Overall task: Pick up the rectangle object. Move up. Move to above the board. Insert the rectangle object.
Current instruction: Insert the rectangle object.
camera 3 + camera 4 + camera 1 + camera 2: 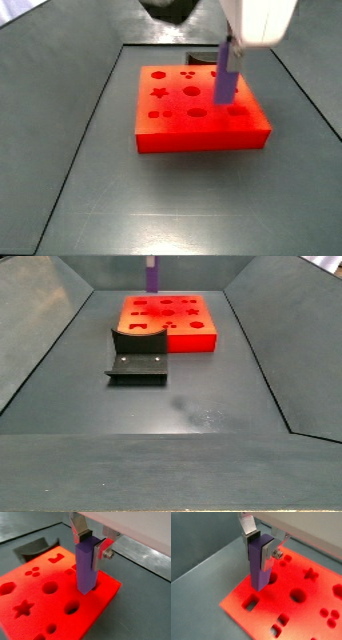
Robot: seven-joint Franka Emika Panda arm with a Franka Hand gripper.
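in a wrist view the gripper [91,542] has its flat silver fingers [81,534] clamped on the upper end of the plain purple rectangular block, the rectangle object [87,567], which hangs upright with its lower end in the air by a hole near one edge of the flat, bright red-orange slab with shaped cut-outs, the board [40,599]. a dark grey curved piece [31,551] lies beyond the board.

in another wrist view the gripper [259,543] holds the rectangle object [260,564] the same way; its foot hovers above the board [298,612] by a cut-out near the board's edge, with an empty rectangular slot [250,602] just beside it.

in a side view the rectangle object [226,75] stands over the board [198,120] near its right edge.

in another side view the rectangle object [154,274] rises above the board's [167,322] far edge; the dark fixture [138,352] stands nearer the camera.

pick-up, lift and travel look done; the insertion has not begun, and pushing down and letting go remain.
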